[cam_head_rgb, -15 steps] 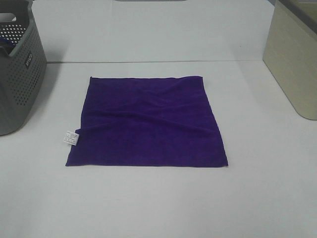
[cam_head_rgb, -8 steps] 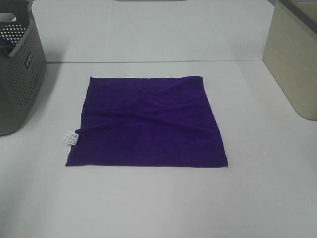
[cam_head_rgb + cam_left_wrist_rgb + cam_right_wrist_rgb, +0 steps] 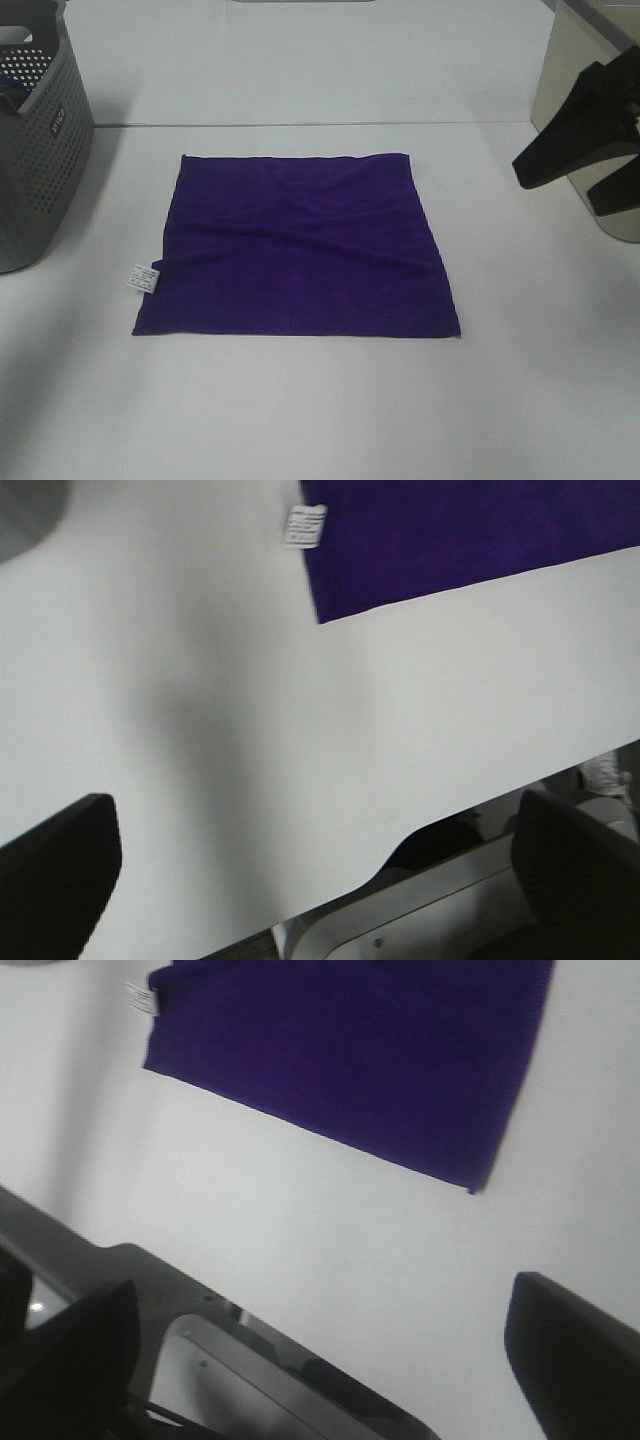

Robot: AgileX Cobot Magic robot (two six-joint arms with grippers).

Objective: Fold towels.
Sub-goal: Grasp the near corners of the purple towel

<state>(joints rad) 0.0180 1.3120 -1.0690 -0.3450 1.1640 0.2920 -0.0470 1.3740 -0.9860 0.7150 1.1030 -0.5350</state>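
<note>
The deep purple towel (image 3: pixel 300 245) lies spread flat on the white table, with a few low creases across it. Its white care tag (image 3: pixel 142 277) sticks out from its left edge. My right gripper (image 3: pixel 558 190) hangs open above the table, right of the towel and apart from it. The right wrist view shows the towel (image 3: pixel 350 1050) beyond the wide-apart fingers of that gripper (image 3: pixel 320 1360). My left gripper (image 3: pixel 320 880) is open and empty above the table's front edge. Its wrist view shows the towel's near left corner (image 3: pixel 460 530) and the tag (image 3: pixel 304 526). The left gripper is out of the high view.
A grey perforated basket (image 3: pixel 40 150) stands at the far left. A beige box (image 3: pixel 590 100) stands at the far right, just behind my right gripper. The table's front edge (image 3: pixel 420 825) lies below both wrist cameras.
My right gripper has come into the high view from the right edge. The towel has not moved.
</note>
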